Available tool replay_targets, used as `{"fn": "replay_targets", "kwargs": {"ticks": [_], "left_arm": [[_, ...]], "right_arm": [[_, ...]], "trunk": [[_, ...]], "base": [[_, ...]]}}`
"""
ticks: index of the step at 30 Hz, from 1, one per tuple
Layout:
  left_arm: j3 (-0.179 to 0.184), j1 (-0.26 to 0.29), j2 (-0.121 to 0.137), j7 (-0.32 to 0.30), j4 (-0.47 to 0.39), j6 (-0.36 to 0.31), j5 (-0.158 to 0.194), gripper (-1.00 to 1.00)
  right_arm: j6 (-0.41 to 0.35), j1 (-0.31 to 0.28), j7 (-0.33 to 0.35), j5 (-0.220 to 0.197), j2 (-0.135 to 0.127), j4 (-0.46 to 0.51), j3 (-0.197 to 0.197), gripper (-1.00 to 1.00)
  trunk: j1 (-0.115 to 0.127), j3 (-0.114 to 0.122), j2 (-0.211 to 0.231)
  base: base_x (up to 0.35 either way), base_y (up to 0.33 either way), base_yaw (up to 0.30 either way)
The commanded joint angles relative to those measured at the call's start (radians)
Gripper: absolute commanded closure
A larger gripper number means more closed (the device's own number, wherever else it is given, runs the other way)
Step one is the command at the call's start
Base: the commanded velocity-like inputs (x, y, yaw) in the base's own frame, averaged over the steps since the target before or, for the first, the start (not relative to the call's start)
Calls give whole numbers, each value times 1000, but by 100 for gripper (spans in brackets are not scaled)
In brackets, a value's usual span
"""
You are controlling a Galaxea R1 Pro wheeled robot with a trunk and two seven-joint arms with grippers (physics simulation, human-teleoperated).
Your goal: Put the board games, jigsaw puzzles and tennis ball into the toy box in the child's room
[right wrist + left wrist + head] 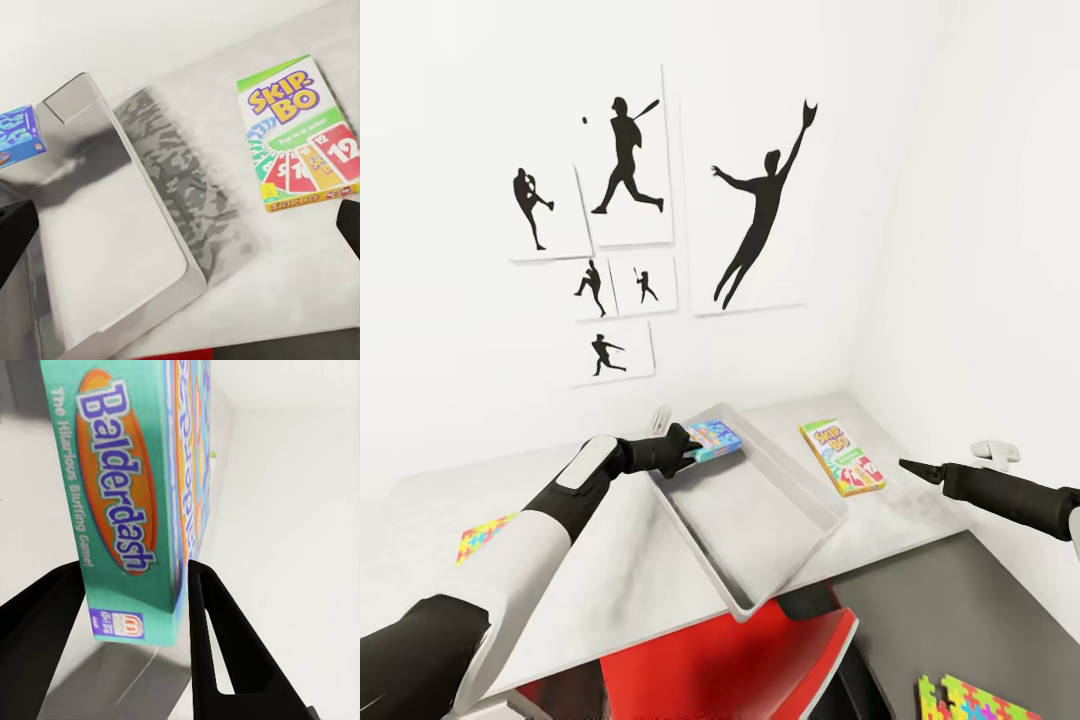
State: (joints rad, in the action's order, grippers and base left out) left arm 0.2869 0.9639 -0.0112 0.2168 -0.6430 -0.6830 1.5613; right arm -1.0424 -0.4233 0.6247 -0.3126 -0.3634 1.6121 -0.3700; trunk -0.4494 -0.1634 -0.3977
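A: Nearest the camera, the left arm is seen low at the left of the head view, reaching across the worktop point(620, 560). Past its elbow a puzzle point(485, 537) lies flat near the worktop's left edge.

B: And the left tool point(690, 448)?

A: It is clamped on the Balderdash box point(714, 437), a finger point(225, 645) pressed to each broad face. The box is held roughly flat over the far end of the bin point(815, 500), which looks empty.

B: How should the release be made?

A: The box would best be lowered further inside the rim, clear of the bin's end wall, and kept flat until the fingers are opened, so that it is not left propped against the wall.

B: Further right?

A: Skip-Bo point(842, 457) lies flat just beside the bin, well clear of it. The right tool point(912, 466) hovers beyond, aimed that way; its fingers stand wide in its wrist view. A second puzzle point(970, 700) is seen bottom right, and a red chair point(760, 650) is tucked under the worktop's front edge. Nothing blocks the drop.
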Motion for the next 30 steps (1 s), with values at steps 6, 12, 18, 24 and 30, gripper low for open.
{"fn": "replay_targets", "kwargs": {"ticks": [6, 12, 18, 24, 30], "left_arm": [[1, 1, 0, 4, -1, 0, 11, 100], [1, 1, 0, 3, -1, 0, 11, 100], [1, 1, 1, 3, -1, 0, 11, 100], [1, 1, 3, 2, -1, 0, 11, 100], [0, 1, 8, 1, -2, 0, 12, 100]], "right_arm": [[-5, -1, 8, 6, 0, 0, -1, -100], [-5, -2, 7, 5, 0, 0, -1, -100], [-5, -2, 8, 4, 0, 1, -1, -100], [-5, -2, 8, 4, 0, 1, -1, -100], [-5, -2, 8, 4, 0, 1, -1, -100]], "trunk": [[-1, -12, -2], [-1, -22, -2], [-1, -31, -2], [-1, -41, -2], [-1, -51, -2]], "base": [[0, 0, 0], [0, 0, 0], [0, 0, 0], [0, 0, 0], [0, 0, 0]]}}
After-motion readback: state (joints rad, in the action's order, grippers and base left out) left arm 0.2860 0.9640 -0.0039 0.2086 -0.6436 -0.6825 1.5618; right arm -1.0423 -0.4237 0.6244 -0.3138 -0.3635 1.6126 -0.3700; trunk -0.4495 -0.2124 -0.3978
